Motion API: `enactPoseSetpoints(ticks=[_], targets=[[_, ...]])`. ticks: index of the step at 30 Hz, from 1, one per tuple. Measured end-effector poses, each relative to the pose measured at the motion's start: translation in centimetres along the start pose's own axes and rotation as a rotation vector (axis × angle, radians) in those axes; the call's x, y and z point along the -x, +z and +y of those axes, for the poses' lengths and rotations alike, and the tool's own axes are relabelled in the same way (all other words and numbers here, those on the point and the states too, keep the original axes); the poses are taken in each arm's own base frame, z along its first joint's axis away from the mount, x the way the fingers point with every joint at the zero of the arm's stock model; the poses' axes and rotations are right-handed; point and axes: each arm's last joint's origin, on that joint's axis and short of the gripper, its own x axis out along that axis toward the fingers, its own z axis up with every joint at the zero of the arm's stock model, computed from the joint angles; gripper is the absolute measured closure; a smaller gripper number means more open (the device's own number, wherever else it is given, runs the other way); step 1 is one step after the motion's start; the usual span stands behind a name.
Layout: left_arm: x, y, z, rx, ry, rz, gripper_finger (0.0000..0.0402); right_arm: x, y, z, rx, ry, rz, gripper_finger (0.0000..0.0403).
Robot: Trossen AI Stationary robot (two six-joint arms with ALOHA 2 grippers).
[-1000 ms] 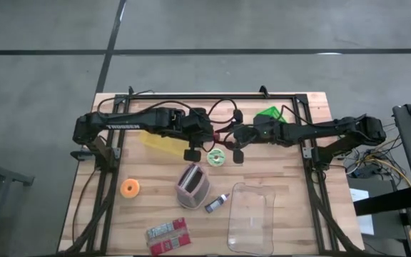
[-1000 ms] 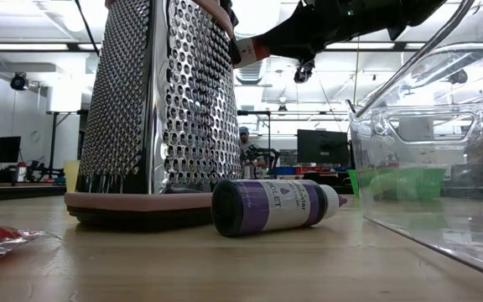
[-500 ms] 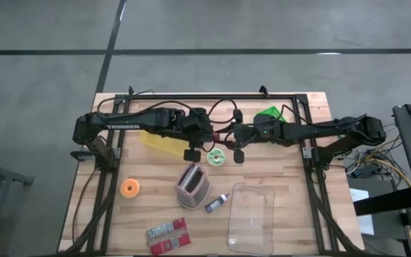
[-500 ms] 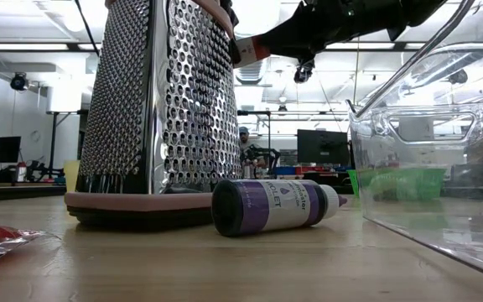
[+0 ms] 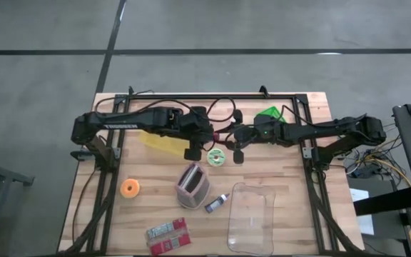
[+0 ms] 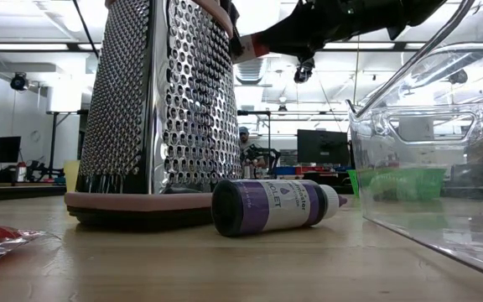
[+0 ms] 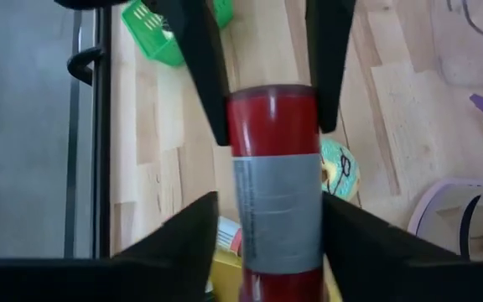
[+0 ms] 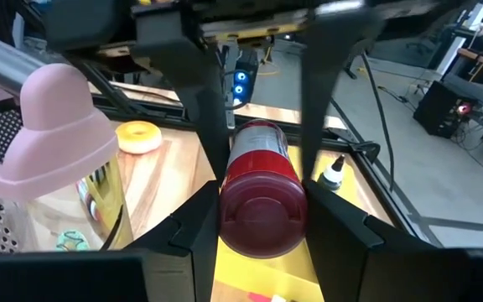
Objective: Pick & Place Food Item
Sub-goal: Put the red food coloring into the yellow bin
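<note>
Meeting above the middle of the table (image 5: 284, 171), left gripper (image 5: 215, 137) and right gripper (image 5: 228, 136), each at one end of a red can (image 7: 275, 180), right clamped on it, left parted alongside.

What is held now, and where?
The can, by one end in the right gripper; whether the left gripper grips its other end cannot be told.

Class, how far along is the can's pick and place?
Done: the can is up off the table. In hand: it hangs between the left gripper and right gripper, the right shut on it. Left: setting it down.
</note>
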Motion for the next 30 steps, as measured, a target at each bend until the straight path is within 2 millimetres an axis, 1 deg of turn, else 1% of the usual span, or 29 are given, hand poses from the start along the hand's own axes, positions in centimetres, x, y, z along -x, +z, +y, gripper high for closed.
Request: enactPoseSetpoints(ticks=[4, 6, 9, 11, 14, 18, 22, 25, 30], targets=[[0.5, 0.0, 0.1, -0.002, -0.007, -0.012, 0.0155, 0.0, 0.0, -0.1, -0.001, -0.002, 0.002, 0.0268], [1.0, -0.1, 0.1, -0.011, -0.025, -0.028, 0.0143, 0.0, -0.1, -0.1, -0.004, -0.003, 0.006, 0.0268], [2.3, -0.2, 0.3, -0.013, -0.022, -0.064, 0.0136, 0.0, -0.1, -0.2, -0.002, -0.022, 0.008, 0.0269], [3.7, -0.2, 0.6, -0.004, -0.007, -0.109, 0.0135, 0.0, -0.1, -0.2, 0.001, -0.031, 0.006, 0.0269], [6.5, -0.3, 1.2, 0.021, 0.031, -0.217, 0.0138, 0.0, 0.3, -0.3, 0.003, -0.041, -0.036, 0.0271], [9.9, -0.5, 1.3, 0.042, 0.055, -0.379, 0.0138, 0.2, 0.7, -0.3, 0.025, -0.062, -0.158, 0.0271], [12.4, -1.5, 0.9, 0.04, 0.088, -0.558, 0.0138, 0.6, 0.8, -0.4, 0.048, -0.086, -0.275, 0.0271], [12.9, -2.7, 0.4, 0.041, 0.129, -0.68, 0.0138, 1.2, 0.8, -0.3, 0.058, -0.108, -0.388, 0.0271], [11.6, -5.4, -0.8, 0.054, 0.192, -0.857, 0.0138, 2.7, 0.4, -0.2, 0.079, -0.148, -0.597, 0.0271]])
